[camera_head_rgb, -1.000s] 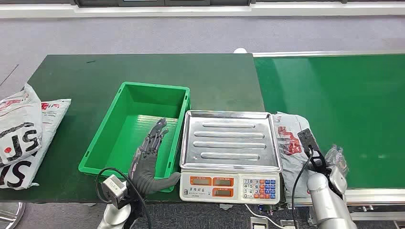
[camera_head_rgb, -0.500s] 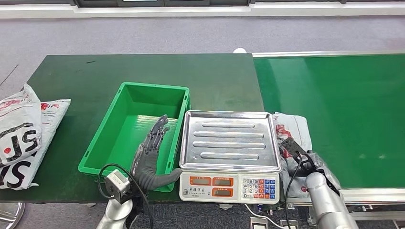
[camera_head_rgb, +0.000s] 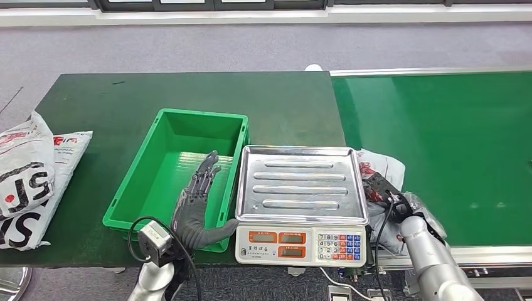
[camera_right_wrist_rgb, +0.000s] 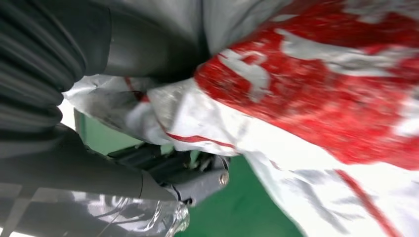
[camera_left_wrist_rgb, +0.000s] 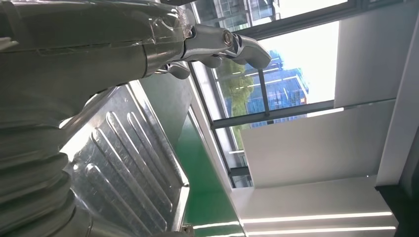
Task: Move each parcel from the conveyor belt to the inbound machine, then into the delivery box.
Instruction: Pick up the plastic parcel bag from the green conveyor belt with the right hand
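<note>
Right hand (camera_head_rgb: pixel 384 192) gripping crinkled plastic parcel (camera_head_rgb: pixel 390 168)

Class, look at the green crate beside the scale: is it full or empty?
Empty. The green crate shows only its bare ribbed floor; the left hand hovers over its near rim holding nothing.

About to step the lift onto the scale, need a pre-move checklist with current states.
1. Right robot hand on the white-and-red plastic parcel: ok.
2. Grip firm: cannot tell.
3. Ribbed steel scale pan bare: ok.
4. Left robot hand off the pan, over the green plastic crate: ok.
5. Crate empty: ok.
6. Parcel off the green conveyor belt: not ok.
</note>
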Available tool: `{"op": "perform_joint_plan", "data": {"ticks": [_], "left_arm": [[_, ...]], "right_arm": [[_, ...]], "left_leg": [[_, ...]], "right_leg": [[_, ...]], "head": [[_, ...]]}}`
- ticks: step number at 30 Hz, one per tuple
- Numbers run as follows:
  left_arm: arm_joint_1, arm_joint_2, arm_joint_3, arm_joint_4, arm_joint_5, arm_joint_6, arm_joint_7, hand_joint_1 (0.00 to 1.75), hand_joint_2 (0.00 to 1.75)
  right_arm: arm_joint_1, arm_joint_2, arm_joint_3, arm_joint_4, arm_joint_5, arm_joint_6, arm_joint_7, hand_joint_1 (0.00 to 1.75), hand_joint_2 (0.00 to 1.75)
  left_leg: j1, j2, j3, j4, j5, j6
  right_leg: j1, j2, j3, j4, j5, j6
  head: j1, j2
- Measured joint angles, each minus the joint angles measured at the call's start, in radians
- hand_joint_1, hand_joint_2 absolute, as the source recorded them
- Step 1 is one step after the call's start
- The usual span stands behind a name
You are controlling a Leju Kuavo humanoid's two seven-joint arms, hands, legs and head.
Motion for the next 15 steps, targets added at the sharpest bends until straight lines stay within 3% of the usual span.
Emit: {"op": "perform_joint_plan", "data": {"ticks": [8, 11, 15], "left_arm": [[0.045, 0.002, 0.019, -0.055, 0.000, 0.004, 0.000, 0.00, 1.75], [0.061, 0.004, 0.023, -0.071, 0.003, 0.004, -0.007, 0.00, 1.75], [0.075, 0.005, 0.023, -0.081, 0.002, -0.001, -0.025, 0.00, 1.75]], "right_arm": [[-0.014, 0.002, 0.040, -0.027, -0.053, -0.095, -0.084, 1.75, 1.75], [0.004, 0.007, 0.042, -0.089, -0.113, -0.208, -0.115, 1.75, 1.75], [0.078, 0.028, 0.011, -0.313, -0.231, -0.409, -0.199, 1.75, 1.75]], "left_leg": [[0.000, -0.001, -0.002, 0.000, 0.000, 0.000], [0.000, -0.002, -0.003, 0.000, 0.000, 0.000], [0.000, -0.006, -0.004, 0.000, 0.000, 0.000]], "right_leg": [[0.000, -0.001, -0.001, 0.000, 0.000, 0.000], [0.000, -0.001, -0.002, 0.000, 0.000, 0.000], [0.000, -0.004, -0.003, 0.000, -0.001, 0.001]], "head": [[0.000, 0.000], [0.000, 0.000], [0.000, 0.000]]}}
